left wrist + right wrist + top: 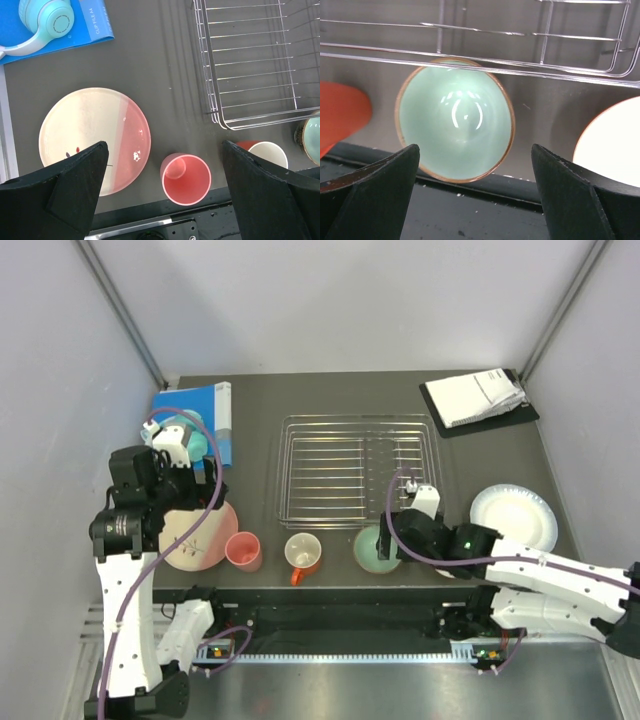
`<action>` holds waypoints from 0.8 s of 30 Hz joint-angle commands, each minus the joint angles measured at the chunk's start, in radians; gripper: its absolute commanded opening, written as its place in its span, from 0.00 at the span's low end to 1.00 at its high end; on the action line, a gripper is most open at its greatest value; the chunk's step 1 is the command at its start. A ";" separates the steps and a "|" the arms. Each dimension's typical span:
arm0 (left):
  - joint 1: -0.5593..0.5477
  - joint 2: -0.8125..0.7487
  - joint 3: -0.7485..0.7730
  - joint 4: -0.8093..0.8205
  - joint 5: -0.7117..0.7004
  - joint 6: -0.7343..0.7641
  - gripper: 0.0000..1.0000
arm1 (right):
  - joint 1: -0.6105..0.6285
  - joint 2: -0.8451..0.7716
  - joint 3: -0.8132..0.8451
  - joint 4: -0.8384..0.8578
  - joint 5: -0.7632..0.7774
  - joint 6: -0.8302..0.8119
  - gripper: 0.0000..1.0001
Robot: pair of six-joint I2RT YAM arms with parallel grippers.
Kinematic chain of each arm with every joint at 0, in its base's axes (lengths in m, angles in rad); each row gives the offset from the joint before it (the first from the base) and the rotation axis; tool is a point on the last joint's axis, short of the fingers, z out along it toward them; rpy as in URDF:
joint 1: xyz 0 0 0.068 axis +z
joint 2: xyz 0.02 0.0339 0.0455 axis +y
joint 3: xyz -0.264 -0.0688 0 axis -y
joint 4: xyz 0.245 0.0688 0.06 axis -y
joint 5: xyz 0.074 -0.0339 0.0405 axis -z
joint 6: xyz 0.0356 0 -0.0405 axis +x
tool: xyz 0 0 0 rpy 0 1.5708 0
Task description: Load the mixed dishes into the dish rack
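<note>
Dark table (pixel 250 400) | right fingers (pixel 370 195) wide above mint-green bowl (pixel 455 125) | left fingers (pixel 65 195) wide, empty

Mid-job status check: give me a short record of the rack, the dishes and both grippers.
rack: silver wire dish rack, nothing loaded
outside rack, front row: cream-and-pink plate, pink cup, orange white-lined mug, mint-green bowl, orange white-lined bowl
outside rack, right: white shallow bowl
left gripper: open, above plate and pink cup
right gripper: open, above mint-green bowl, holding nothing
</note>
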 commanded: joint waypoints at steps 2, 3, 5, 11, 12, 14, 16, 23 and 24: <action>0.005 -0.011 0.043 0.009 -0.017 0.015 0.99 | -0.020 0.029 -0.040 0.042 0.028 0.048 0.92; 0.005 -0.009 0.046 0.008 -0.017 0.015 0.99 | -0.026 0.029 -0.046 0.052 0.025 0.048 0.91; 0.004 -0.009 0.046 0.003 -0.022 0.015 0.99 | -0.048 0.035 -0.058 0.052 0.021 0.071 0.93; 0.004 -0.011 0.057 -0.015 -0.027 0.026 0.99 | -0.121 0.074 -0.107 0.117 -0.061 0.055 0.92; 0.004 -0.012 0.060 -0.015 -0.028 0.027 0.99 | -0.129 0.089 -0.113 0.127 -0.068 0.050 0.91; 0.004 -0.012 0.063 -0.021 -0.027 0.027 0.99 | -0.132 0.109 -0.120 0.147 -0.082 0.048 0.89; 0.004 -0.011 0.071 -0.024 -0.033 0.030 0.99 | -0.137 0.146 -0.117 0.159 -0.101 0.038 0.88; 0.004 -0.006 0.092 -0.035 -0.042 0.047 0.99 | -0.141 0.219 -0.109 0.199 -0.131 0.013 0.79; 0.004 -0.009 0.088 -0.034 -0.042 0.047 0.99 | -0.144 0.222 -0.113 0.210 -0.134 0.007 0.76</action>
